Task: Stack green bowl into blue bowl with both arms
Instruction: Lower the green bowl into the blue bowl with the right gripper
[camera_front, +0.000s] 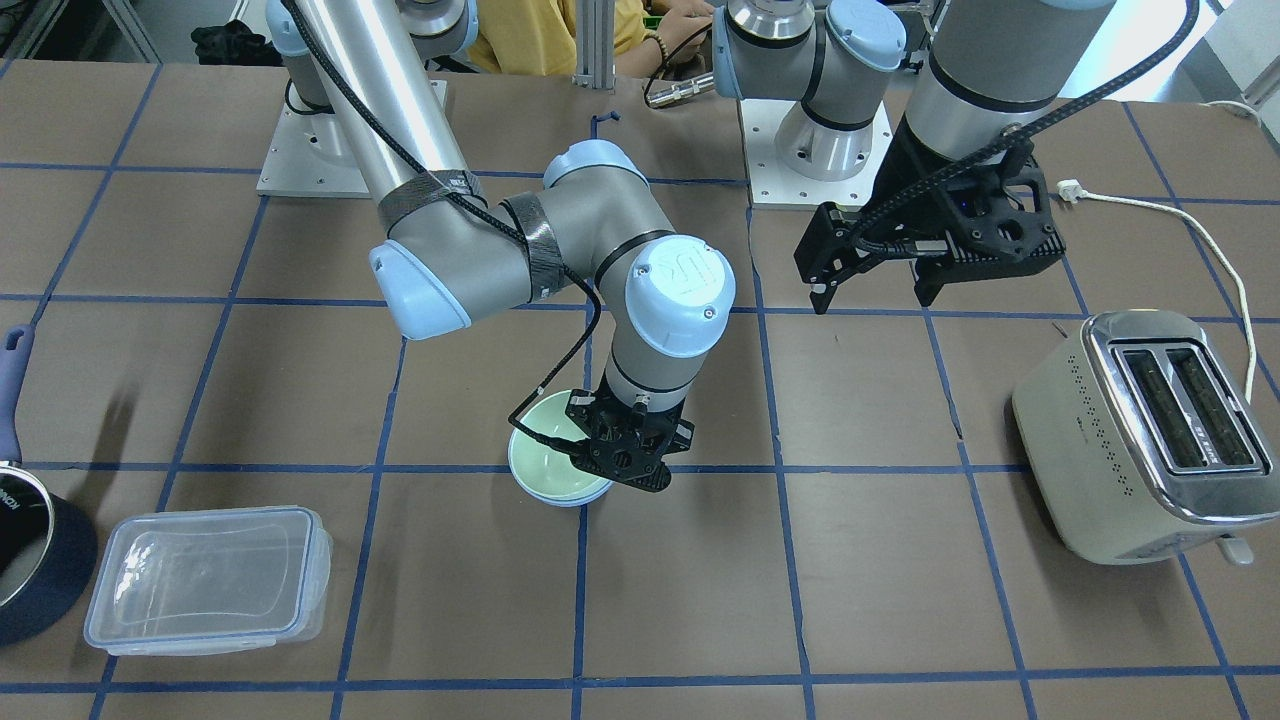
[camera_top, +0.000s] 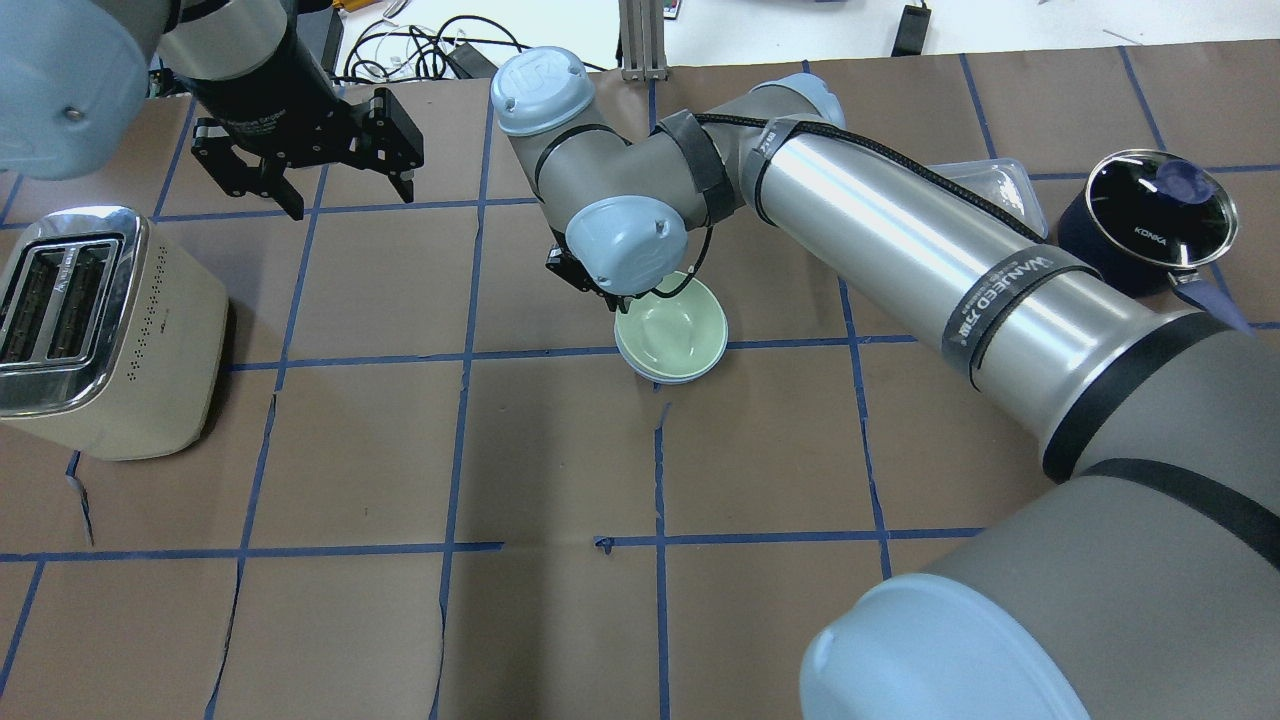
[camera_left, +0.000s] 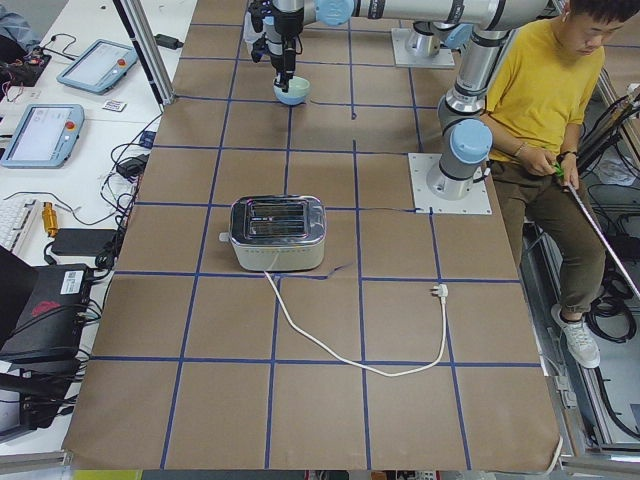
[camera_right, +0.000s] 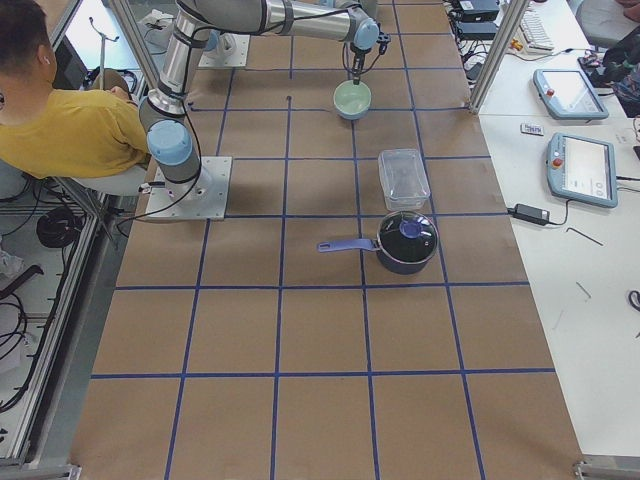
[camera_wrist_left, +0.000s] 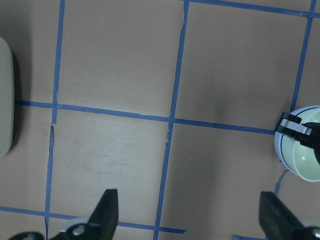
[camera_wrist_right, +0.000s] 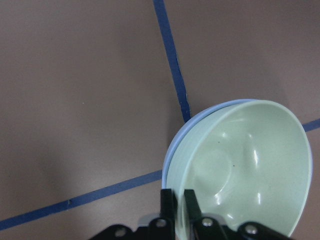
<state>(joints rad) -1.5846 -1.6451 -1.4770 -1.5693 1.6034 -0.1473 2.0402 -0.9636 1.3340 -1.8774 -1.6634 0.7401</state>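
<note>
A: Where does the green bowl (camera_top: 672, 330), the small round one in glossy pale mint plastic, lie from the right gripper (camera_wrist_right: 179, 196)?

B: In the wrist view it spreads away at about two o'clock from the fingertips. They are drawn in to a thin slot with the bowl's rim between them. It looks pinched, though I cannot say how firmly. From overhead the hold is at roughly ten o'clock on the rim

A: And the blue bowl (camera_wrist_right: 171, 150)?

B: That matching pale powder-blue plastic bowl is underneath, and only a crescent of its rim shows. So the green one is nested in it, seemingly a shade off-centre. Both are round, so there is no long axis to line up. I judge what remains is to let go and lift straight up

A: The left gripper (camera_top: 350, 202)?

B: Spread wide, holding nothing, hanging above the table at ten o'clock from the bowls and well apart from them. The right arm is plainly the nearer

A: Surface and room?

B: A flat table (camera_top: 560, 450) covered in brown paper with blue tape lines. The cream and chrome toaster (camera_top: 90, 330) is at nine o'clock and the dark lidded pot (camera_top: 1150, 215) at two o'clock, both well apart from the bowls
</note>
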